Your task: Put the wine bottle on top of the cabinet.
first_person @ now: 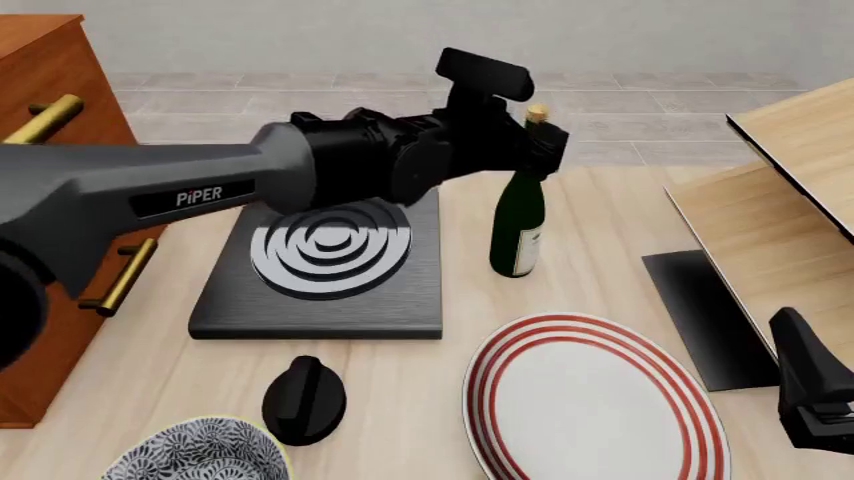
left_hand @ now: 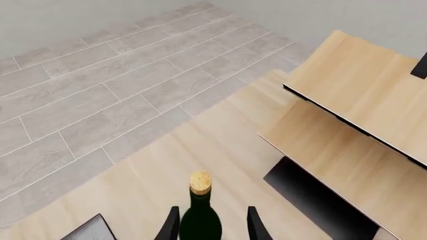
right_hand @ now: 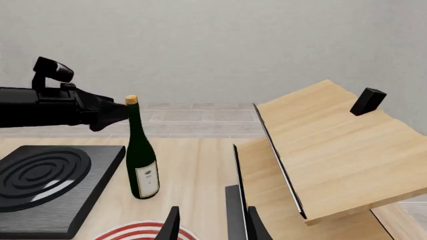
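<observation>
Tall dark green glass wine bottle (first_person: 517, 222) upright on table beside black hob, left gripper (first_person: 541, 143) marked "PiPER" straddling its neck, contact unclear, right gripper (right_hand: 212, 225) jaws apart, holding nothing

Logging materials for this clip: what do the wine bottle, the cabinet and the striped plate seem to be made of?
Wine bottle: dark green glossy glass by its sheen, with a tan cork-like cap and a white paper-like label. Cabinet: reddish-brown wood with visible grain and brass-coloured bar handles. Plate: smooth white with red rings, probably glazed ceramic, though the render leaves that open.
</observation>
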`<state>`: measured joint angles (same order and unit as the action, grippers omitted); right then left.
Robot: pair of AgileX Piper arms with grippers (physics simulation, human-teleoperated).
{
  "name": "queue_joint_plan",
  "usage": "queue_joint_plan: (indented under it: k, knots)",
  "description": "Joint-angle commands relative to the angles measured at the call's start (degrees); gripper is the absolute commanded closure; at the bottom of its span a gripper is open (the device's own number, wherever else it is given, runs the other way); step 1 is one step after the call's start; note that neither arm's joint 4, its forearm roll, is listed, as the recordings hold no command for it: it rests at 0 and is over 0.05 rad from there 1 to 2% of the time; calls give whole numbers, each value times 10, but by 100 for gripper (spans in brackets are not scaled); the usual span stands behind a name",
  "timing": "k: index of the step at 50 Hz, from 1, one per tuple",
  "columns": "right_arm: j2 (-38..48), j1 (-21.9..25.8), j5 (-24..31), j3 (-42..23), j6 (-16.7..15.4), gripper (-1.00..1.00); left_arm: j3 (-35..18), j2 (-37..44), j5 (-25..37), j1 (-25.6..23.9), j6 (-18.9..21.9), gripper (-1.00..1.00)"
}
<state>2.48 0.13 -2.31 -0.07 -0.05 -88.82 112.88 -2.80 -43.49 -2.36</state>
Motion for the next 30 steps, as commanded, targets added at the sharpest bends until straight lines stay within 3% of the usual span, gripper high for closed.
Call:
queue_joint_plan:
  k: [1,30]
  knots:
    - [1,0,-1,0,0,-100,-10,24,-2,3,5,-100]
    - [-6,0,7,0,0,-100,-42,42,9,5,22,-100]
